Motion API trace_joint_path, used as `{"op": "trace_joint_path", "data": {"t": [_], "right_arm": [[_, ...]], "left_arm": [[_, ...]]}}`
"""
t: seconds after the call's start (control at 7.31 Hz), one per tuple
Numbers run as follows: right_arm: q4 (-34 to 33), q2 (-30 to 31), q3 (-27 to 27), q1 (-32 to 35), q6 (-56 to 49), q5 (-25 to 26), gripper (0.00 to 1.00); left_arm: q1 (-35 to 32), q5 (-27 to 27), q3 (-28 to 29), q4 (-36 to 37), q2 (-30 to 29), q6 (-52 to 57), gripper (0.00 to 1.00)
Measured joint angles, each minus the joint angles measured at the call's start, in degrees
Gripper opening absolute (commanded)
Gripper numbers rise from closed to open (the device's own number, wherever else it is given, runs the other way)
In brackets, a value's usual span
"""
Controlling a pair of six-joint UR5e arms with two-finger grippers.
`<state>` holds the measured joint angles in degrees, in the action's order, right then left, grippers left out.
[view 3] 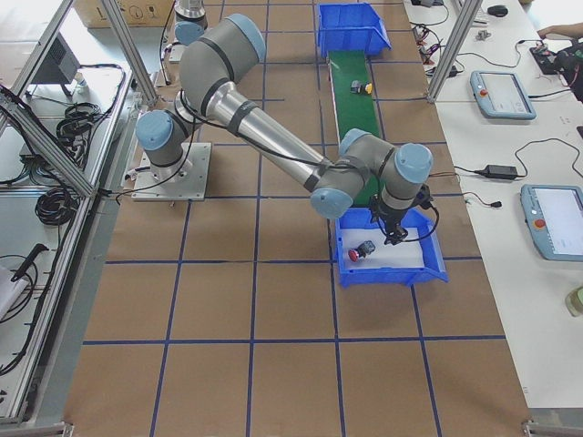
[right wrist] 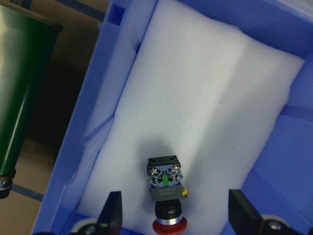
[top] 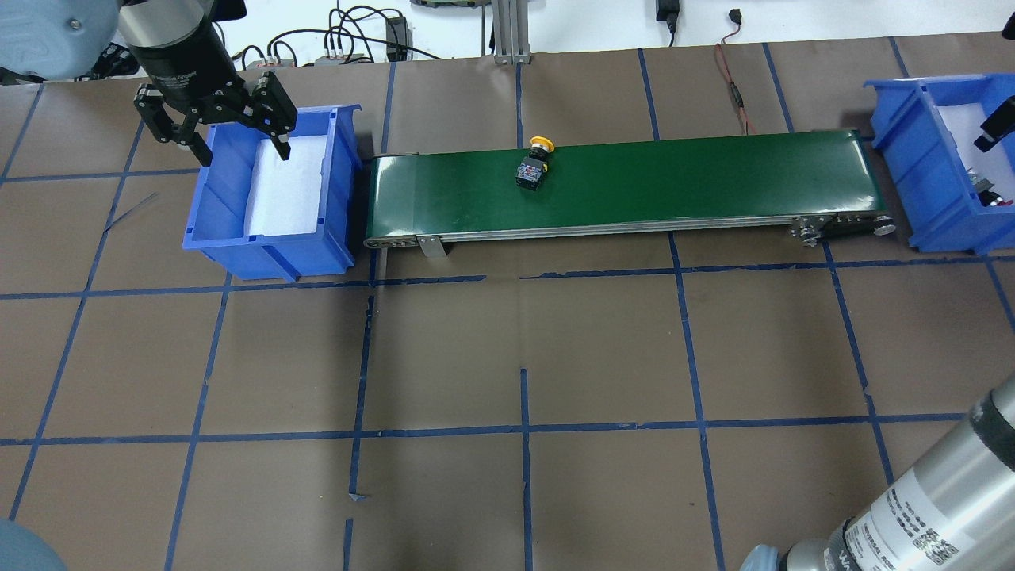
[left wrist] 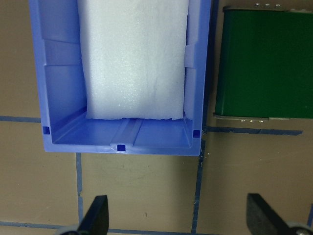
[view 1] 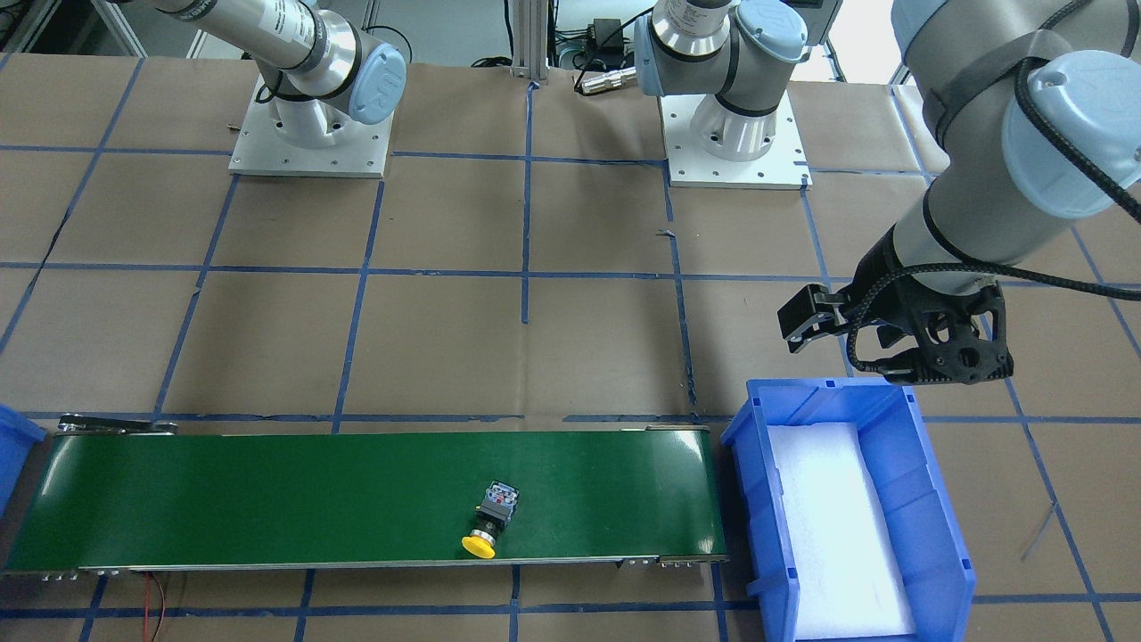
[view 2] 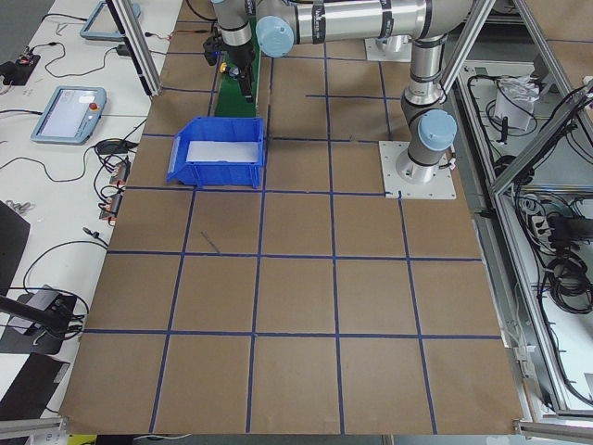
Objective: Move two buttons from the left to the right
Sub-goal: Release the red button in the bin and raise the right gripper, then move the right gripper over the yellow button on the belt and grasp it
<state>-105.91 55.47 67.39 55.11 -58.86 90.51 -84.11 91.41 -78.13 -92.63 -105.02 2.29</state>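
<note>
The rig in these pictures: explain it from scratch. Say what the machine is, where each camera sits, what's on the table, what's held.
Two robot arms are bolted to a table, each ending in a two-finger gripper. One camera looks down from behind the robot, one faces it, two watch from the table's ends, one rides each wrist. A green conveyor belt runs between two foam-lined blue bins. The yellow button lies on the belt; the red button lies in the right bin. The left gripper hangs open by the left bin, which shows only foam. The right gripper hangs open over the red button. Nothing is held.
</note>
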Motion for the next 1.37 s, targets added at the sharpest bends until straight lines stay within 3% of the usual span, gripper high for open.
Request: {"op": "trace_joint_path", "data": {"t": [0.27, 0.55, 0.68, 1.37], "right_arm": [[1.1, 4.5, 0.2, 3.0, 0.2, -0.2, 0.80], [2.9, 6.4, 0.0, 9.8, 5.8, -1.0, 0.91], [3.4, 6.7, 0.2, 13.5, 12.9, -1.3, 0.96], [5.3, 8.3, 5.9, 26.1, 52.8, -1.3, 0.98]], "left_arm": [[0.0, 0.1, 0.0, 0.0, 0.0, 0.1, 1.00], [0.0, 0.1, 0.0, 0.0, 0.0, 0.1, 1.00], [0.0, 0.1, 0.0, 0.0, 0.0, 0.1, 1.00], [-0.2, -0.2, 0.0, 0.0, -0.6, 0.0, 1.00]]}}
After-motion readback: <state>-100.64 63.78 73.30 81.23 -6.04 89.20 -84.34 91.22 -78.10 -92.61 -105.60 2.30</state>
